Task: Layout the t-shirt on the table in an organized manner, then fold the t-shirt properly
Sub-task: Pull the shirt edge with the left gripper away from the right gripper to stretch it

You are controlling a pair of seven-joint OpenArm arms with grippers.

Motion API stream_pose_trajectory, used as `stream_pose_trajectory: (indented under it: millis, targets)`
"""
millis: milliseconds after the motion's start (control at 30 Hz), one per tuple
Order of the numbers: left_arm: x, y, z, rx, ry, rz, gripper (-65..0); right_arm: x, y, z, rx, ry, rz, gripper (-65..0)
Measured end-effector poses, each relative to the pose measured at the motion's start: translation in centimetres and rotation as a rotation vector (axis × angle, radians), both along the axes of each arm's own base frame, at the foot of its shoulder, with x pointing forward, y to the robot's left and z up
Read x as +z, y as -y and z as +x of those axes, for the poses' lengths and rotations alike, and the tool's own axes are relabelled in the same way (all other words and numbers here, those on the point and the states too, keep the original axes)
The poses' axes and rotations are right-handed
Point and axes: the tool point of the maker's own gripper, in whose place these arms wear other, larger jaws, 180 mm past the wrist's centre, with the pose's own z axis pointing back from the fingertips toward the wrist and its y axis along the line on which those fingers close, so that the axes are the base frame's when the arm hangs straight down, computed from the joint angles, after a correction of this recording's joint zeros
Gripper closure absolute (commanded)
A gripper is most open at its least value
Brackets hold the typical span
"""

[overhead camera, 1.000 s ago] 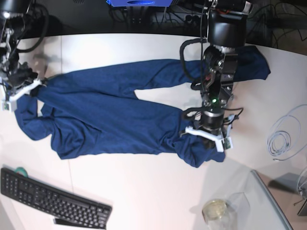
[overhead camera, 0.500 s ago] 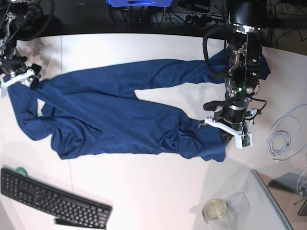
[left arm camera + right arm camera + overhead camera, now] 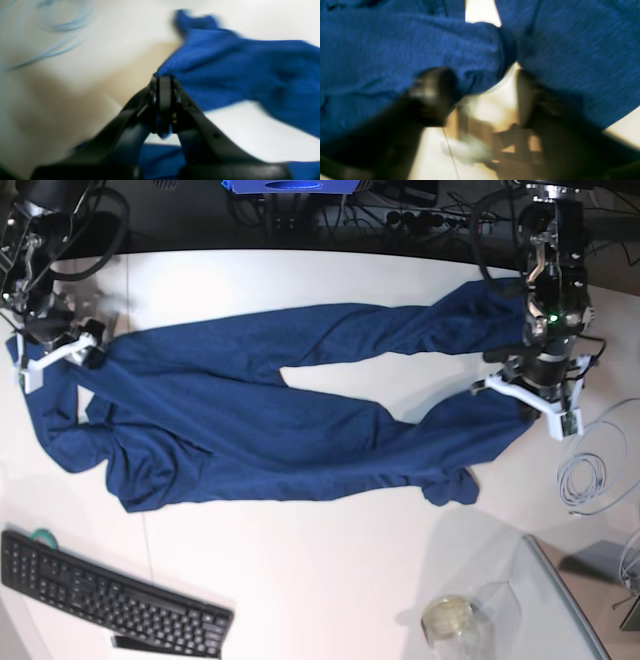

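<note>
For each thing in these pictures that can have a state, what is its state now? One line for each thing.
t-shirt: stretched wide across the table, wrinkled, not folded.
left claw: shut on a t-shirt edge.
right claw: partly open beside the cloth; grip unclear, picture blurred.
table: bears the shirt.
keyboard: lies flat near the table's front edge, untouched.
cable: coiled loosely on the table.
glass: upright.
</note>
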Motion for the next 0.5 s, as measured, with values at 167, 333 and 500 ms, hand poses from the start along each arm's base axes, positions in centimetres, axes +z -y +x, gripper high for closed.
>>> stream_pose_trajectory:
  millis: [167,333,500]
  targets:
    - [-1.6,-1.5,-2.0,0.005,-0.068,0.024,0.0,-0.4,-1.8,-1.6,0.117,-0.072,0.04,-1.7]
    - [-3.4,-2.7,-3.3,0.023,-0.13,0.032,0.0,2.6,-0.9,-3.2,0.193,-0.112,-0.057,-0.3]
    - [-3.9,-2.7,-2.1,0.035,-0.128,0.017,0.0,4.2,-0.7,-3.0,0.227,-0.126,-0.098,-0.3]
